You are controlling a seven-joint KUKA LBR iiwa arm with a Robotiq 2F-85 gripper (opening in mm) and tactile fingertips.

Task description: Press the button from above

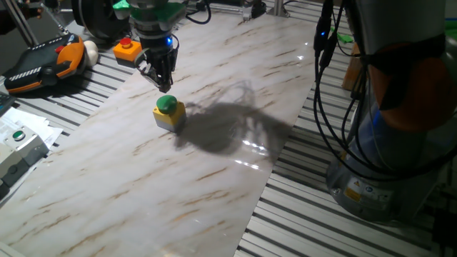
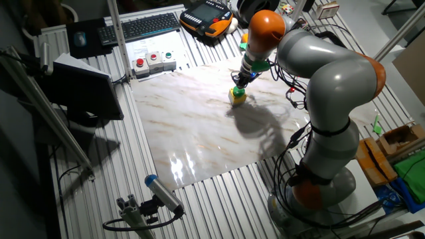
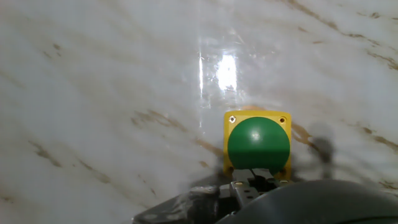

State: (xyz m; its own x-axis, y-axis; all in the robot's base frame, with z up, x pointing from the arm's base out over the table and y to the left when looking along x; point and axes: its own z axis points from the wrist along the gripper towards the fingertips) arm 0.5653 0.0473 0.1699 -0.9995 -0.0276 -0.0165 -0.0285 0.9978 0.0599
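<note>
**Hand poised over the green button**

One fixed view shows the hand [image 1: 163, 81] hanging just above the button [image 1: 169, 111], its dark tips pointing down at the back edge of the green cap. Whether the tips touch the cap cannot be told from here. This view also shows a red-capped button on an orange base [image 1: 127, 49] standing well apart at the far edge of the counter [image 1: 214, 171], and a black and orange handheld controller [image 1: 43, 63] lying on the slatted surface beside it.

The other fixed view takes in the whole grey arm [image 2: 325, 99] bending over from the right, with its orange joints. Here the button [image 2: 238, 95] is small, and the hand [image 2: 238, 79] sits right over it. A keyboard [image 2: 146, 26] and a grey box with small buttons [image 2: 154, 62] lie beyond the counter's far side.

The hand view looks almost straight down. The button [image 3: 257, 144] fills the lower middle of the picture: a smooth, round green dome on a square yellow base, with small screws in the two upper corners. It stands upright on the pale marbled counter [image 3: 93, 93], near a bright glare patch. Only blurred bits of the hand show at the bottom edge, but the fingers are closed.
</note>
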